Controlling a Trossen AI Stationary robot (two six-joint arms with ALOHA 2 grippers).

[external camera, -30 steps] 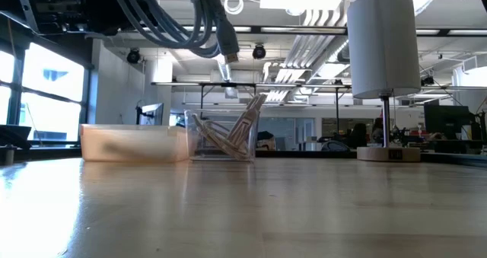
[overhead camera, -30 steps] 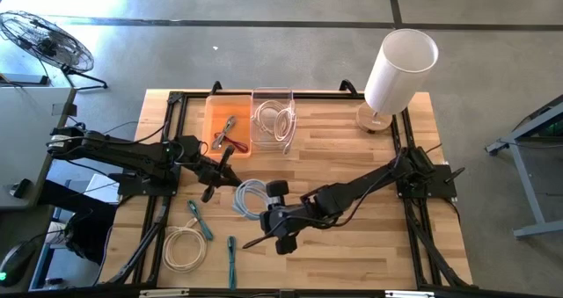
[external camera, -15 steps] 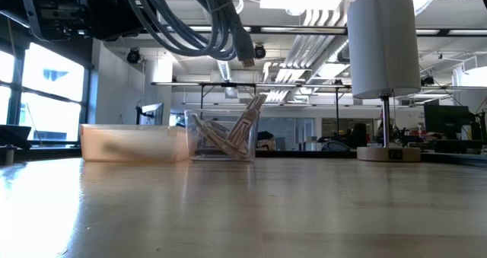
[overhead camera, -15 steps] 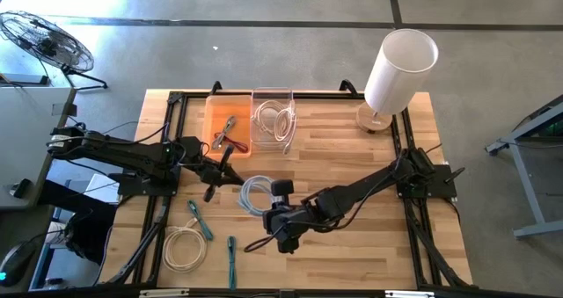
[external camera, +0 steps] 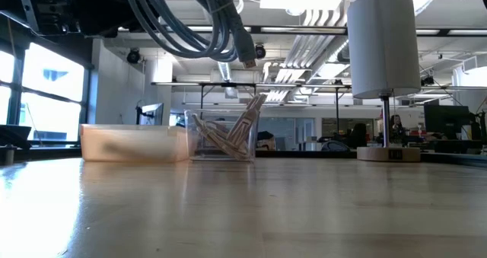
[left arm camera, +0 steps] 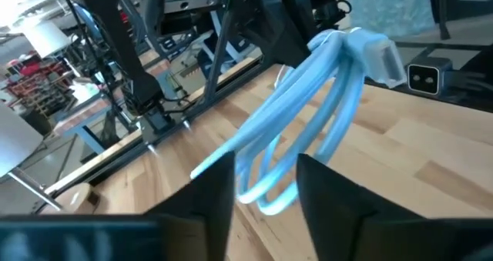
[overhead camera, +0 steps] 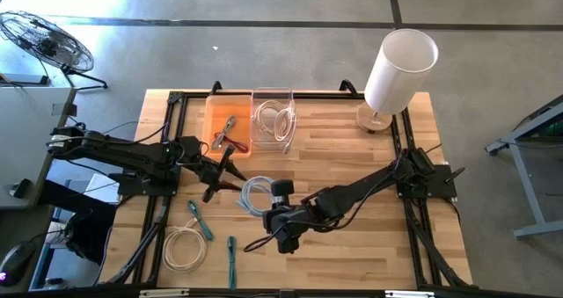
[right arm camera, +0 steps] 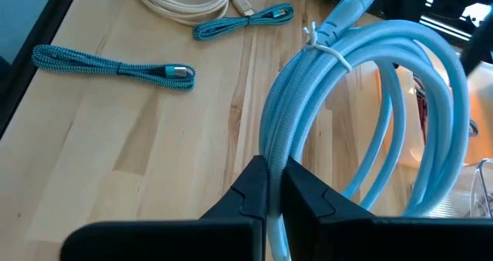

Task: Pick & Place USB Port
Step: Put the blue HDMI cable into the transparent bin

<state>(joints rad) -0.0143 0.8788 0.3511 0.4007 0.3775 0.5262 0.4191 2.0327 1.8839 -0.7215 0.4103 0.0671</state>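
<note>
**Blue cable held clear of the table**

Right gripper (right arm camera: 275,185) is clamped on the coiled light-blue USB cable (overhead camera: 256,194), lifted above mid-table; left gripper (overhead camera: 230,180), fingers parted and holding nothing, sits at the coil's nine o'clock; the clear bin (overhead camera: 273,120) waits at twelve o'clock.

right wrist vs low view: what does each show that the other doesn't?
Right wrist only: the right gripper shut on the light blue cable, two teal braided cables and a white cable lying on the wooden table.
Low only: the white lamp, the room behind.
Both: the coiled blue cable, lifted off the table; the clear bin and the orange bin.
</note>
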